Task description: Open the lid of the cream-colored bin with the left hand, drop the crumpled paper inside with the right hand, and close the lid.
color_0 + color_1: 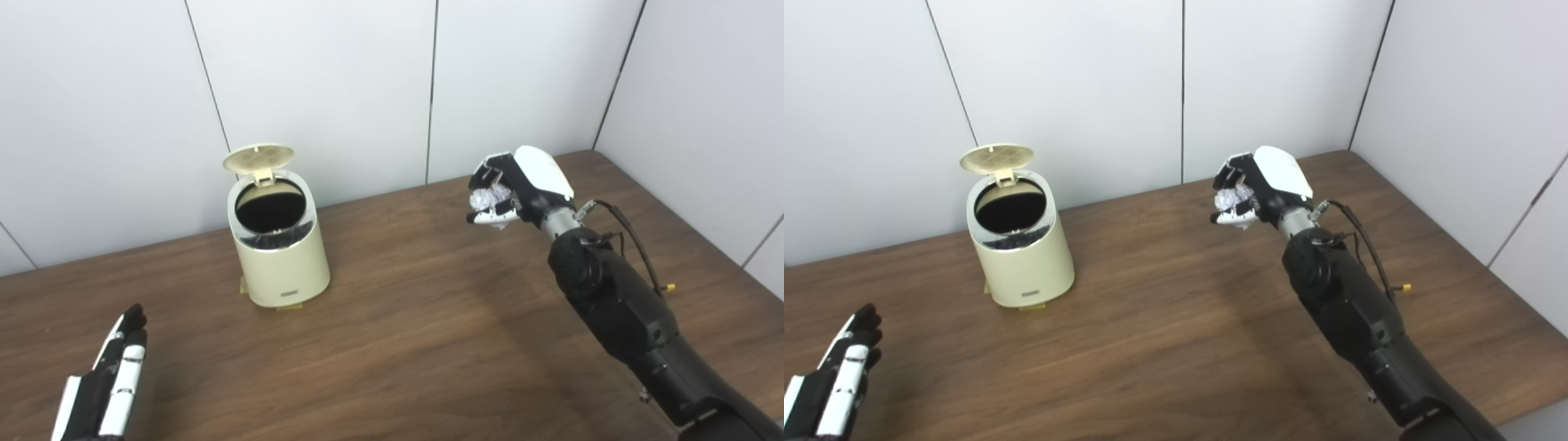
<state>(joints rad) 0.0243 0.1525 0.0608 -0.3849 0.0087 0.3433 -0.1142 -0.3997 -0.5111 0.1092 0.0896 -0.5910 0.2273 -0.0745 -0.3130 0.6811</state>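
One step of three looked done: lid point(258, 157) of cream-colored bin point(280, 251) stood tipped up at back, mouth open and dark. Your right hand point(511, 187) was curled around crumpled paper point(489, 198), raised above tabletop point(429, 331), well apart from bin and to its right. Your left hand point(107, 380) lay low at near left edge, fingers straight and together, holding nothing, away from bin. You had left to do: carry paper over opening, release it, then shut lid.
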